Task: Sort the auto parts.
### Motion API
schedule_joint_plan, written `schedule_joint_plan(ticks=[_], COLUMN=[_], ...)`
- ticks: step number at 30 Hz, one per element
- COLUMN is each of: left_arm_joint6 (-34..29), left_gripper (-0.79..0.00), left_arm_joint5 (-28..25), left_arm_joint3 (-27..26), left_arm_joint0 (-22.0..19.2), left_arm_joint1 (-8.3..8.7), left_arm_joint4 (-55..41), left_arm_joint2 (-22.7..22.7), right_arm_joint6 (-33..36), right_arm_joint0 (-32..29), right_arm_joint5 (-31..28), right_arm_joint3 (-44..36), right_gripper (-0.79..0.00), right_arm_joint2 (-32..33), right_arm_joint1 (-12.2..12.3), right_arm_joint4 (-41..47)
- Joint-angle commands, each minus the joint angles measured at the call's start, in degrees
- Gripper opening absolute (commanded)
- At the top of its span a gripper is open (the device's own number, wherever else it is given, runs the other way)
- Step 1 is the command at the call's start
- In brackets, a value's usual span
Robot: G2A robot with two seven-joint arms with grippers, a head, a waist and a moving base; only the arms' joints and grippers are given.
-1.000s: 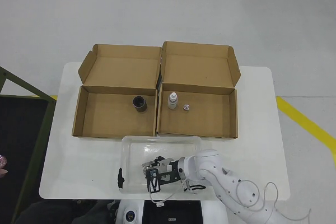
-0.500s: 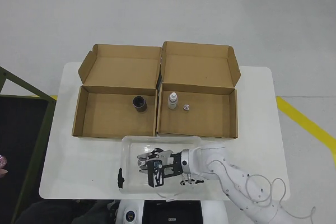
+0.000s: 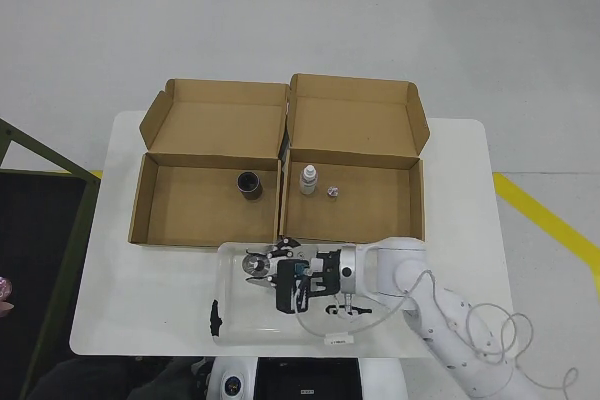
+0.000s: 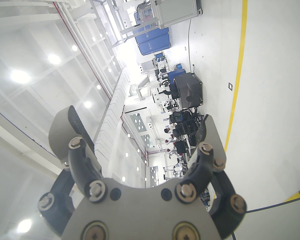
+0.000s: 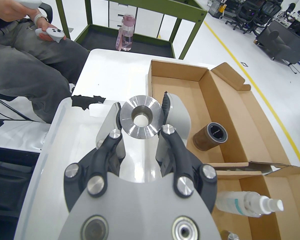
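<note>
The right gripper sits over the far left part of a clear plastic bin, and its fingers pinch a silver metal ring from both sides, the round bore of the ring open to view in the right wrist view. The bin rests at the near edge of the white surface, with a scrap of black tape on its left wall. Just beyond the bin, two open cardboard boxes stand side by side with their lids folded back toward the far side. The left box holds a black cylinder in its far right part. The right box holds a white spray bottle standing upright near the far left corner, nozzle up, and a small metal piece just right of the bottle. The held ring is near the left box's near wall but apart from it. The left gripper points up into the room, its fingers spread wide with nothing between them. A green cart stands left of the surface, a pink water bottle on its shelf
</note>
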Motion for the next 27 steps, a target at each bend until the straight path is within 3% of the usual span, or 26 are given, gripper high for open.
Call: schedule_joint_plan(ticks=[1,15,27], left_arm_joint6=[0.0,0.0,0.0], left_gripper=[0.0,0.0,0.0], left_arm_joint5=[0.0,0.0,0.0], left_arm_joint3=[0.0,0.0,0.0], left_arm_joint0=[0.0,0.0,0.0], left_arm_joint1=[0.0,0.0,0.0], left_arm_joint4=[0.0,0.0,0.0], left_arm_joint2=[0.0,0.0,0.0], right_arm_joint6=[0.05,1.15,0.85], right_arm_joint0=[0.22,-0.18,2.25], right_arm_joint5=[-0.13,-1.5,0.08], right_arm_joint3=[-0.75,-5.77,-2.6], right_gripper=[-0.785,-0.785,-0.785], right_arm_joint2=[0.7,4.69,2.69], right_arm_joint1=[0.11,1.28,1.1], right_arm_joint4=[0.84,2.0,2.52])
